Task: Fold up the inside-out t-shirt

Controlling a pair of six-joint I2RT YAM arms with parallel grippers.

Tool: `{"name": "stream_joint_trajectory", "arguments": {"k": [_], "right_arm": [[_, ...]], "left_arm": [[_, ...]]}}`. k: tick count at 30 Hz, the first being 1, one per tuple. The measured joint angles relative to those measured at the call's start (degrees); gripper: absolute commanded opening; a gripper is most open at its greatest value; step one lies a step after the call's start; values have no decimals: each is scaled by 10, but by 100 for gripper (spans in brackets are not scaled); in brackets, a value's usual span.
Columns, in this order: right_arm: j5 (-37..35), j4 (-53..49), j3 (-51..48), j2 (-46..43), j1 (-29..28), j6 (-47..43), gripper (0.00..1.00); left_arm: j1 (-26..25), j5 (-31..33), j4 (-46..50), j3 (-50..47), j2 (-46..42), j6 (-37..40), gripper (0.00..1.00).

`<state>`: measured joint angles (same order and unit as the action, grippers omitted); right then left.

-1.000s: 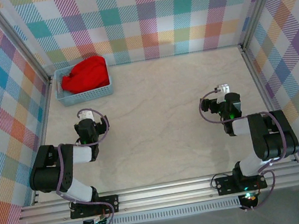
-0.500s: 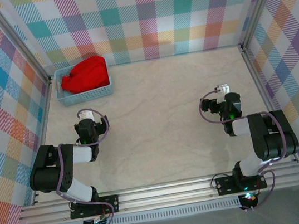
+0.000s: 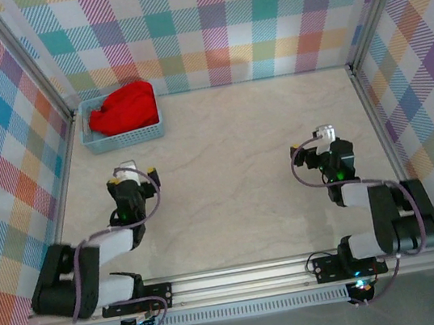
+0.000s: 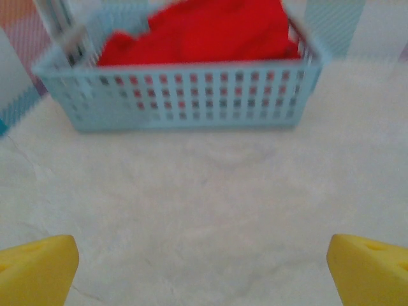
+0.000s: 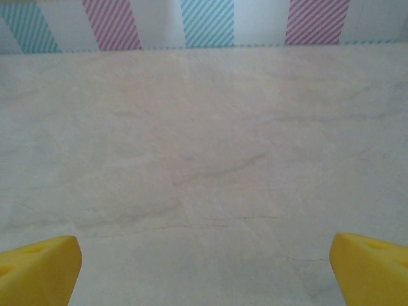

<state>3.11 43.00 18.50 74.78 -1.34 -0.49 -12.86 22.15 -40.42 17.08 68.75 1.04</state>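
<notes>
**A:** So, what has just changed, seen from above?

**B:** Both my arms have started to stretch. The left elbow has dropped toward the lower left corner, and my left gripper (image 3: 131, 175) has crept a little up the frame. My right gripper (image 3: 326, 136) has barely shifted, though its elbow has sunk too. Both pairs of fingers stand wide apart and hold nothing. I take it as the opening reach, with no folding begun.

**A:** And the red t-shirt?

**B:** The red t-shirt (image 3: 123, 109) hasn't moved. It is bunched up in the light-blue plastic basket (image 3: 124, 140) at the upper left, well apart from both grippers. The heap's long axis runs left to right along the basket, rising slightly toward the right. I can't tell which way collar or hem points, because it is too crumpled.

**A:** What does your left wrist see?

**B:** The basket (image 4: 191, 95) runs across the top of the frame, with the t-shirt (image 4: 210, 32) piled above its rim, highest right of centre. My left gripper (image 4: 204, 271) faces it squarely. One yellow fingertip (image 4: 38, 271) shows in each lower corner, with bare table between.

**A:** And the right wrist?

**B:** My right gripper (image 5: 204, 271) is spread just as wide, fingertips (image 5: 373, 268) in the lower corners. Ahead is pale marbled table (image 5: 204, 140), running up to the striped wall.
</notes>
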Motion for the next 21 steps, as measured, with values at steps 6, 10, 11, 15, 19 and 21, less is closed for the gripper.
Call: {"name": "stream_joint_trajectory", "arguments": {"k": [6, 10, 11, 15, 19, 21], "right_arm": [[-4, -181, 57, -197, -7, 60, 100], [-48, -347, 166, -281, -7, 200, 100], [-54, -373, 183, -296, -7, 225, 100], [-66, -436, 189, -346, -6, 294, 100], [-32, -486, 187, -345, -5, 301, 100], [-11, -508, 189, -326, -5, 299, 100]], "left_arm": [[-5, 45, 233, 123, -158, -111, 100], [-5, 97, 447, 299, -145, -233, 100], [-5, 103, 484, 331, -138, -252, 100], [-5, 110, 580, 383, -110, -301, 100], [0, 82, 612, 389, -58, -301, 100], [7, 64, 629, 419, -5, -299, 100]]}}
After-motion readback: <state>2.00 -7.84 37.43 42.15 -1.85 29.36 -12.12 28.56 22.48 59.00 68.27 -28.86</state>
